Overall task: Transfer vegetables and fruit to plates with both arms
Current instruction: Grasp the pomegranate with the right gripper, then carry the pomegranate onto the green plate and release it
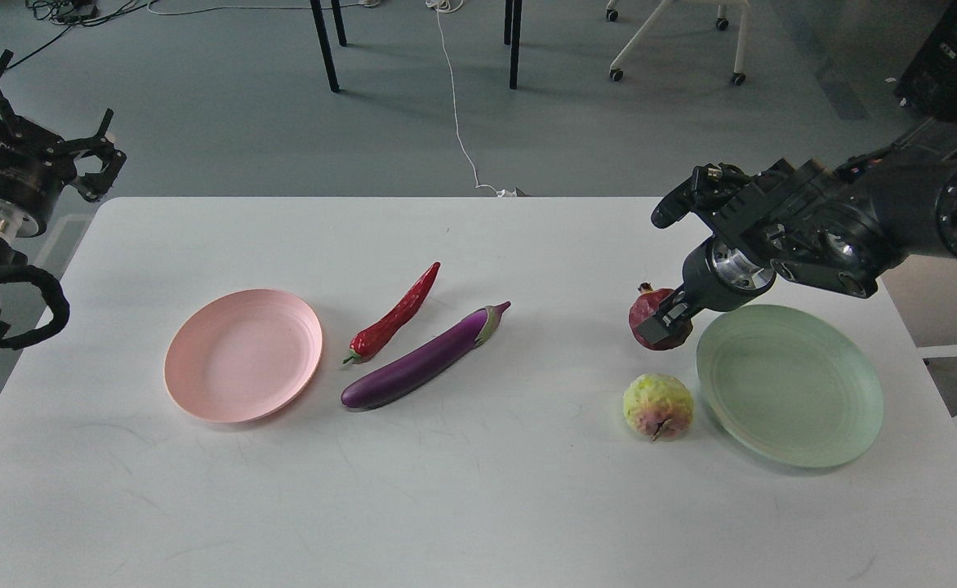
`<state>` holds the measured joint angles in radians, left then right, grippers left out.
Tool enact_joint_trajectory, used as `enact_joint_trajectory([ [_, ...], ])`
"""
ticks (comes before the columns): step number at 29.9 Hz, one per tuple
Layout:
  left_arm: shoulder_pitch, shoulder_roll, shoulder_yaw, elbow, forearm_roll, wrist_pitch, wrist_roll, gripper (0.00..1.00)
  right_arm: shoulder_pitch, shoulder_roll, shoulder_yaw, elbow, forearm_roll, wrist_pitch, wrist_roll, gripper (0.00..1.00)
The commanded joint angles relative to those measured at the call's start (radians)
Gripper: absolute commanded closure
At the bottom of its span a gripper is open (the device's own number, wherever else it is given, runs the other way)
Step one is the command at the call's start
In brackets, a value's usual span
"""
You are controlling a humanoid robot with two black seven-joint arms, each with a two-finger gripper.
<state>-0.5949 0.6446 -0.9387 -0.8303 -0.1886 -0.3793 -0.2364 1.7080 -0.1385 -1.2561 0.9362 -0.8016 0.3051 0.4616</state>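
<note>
Right claw (665, 325) is down on the pomegranate (652, 320) w/ fingers against it beside the green plate (790, 385), bumpy fruit (658, 406) just in front, left claw (95, 163) spread empty off the tabletop (478, 490) edge, eggplant (423, 359) & chili (394, 315) by pink plate (242, 354).

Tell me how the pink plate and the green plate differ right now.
The pink plate lies on the table's left side, beside the chili pepper; the green plate lies on the right, beside the yellow-green fruit. The green plate looks slightly larger. The right claw works beside the green plate; none is near the pink. Both are empty.
</note>
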Motion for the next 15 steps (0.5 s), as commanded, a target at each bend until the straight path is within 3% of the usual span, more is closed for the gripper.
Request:
enact_joint_trajectory([
  [1, 0.004, 0.015, 0.000, -0.026, 0.000, 0.005, 0.000, 0.02, 0.032, -0.084, -0.005, 0.021, -0.005, 0.000, -0.001, 0.56],
  [10, 0.018, 0.029, 0.000, -0.030, -0.002, 0.002, -0.001, 0.02, -0.033, -0.240, -0.003, 0.046, -0.145, -0.012, -0.001, 0.51],
  [15, 0.032, 0.030, 0.000, -0.030, -0.002, 0.002, -0.001, 0.02, -0.108, -0.245, -0.006, 0.024, -0.146, -0.075, -0.006, 0.36],
])
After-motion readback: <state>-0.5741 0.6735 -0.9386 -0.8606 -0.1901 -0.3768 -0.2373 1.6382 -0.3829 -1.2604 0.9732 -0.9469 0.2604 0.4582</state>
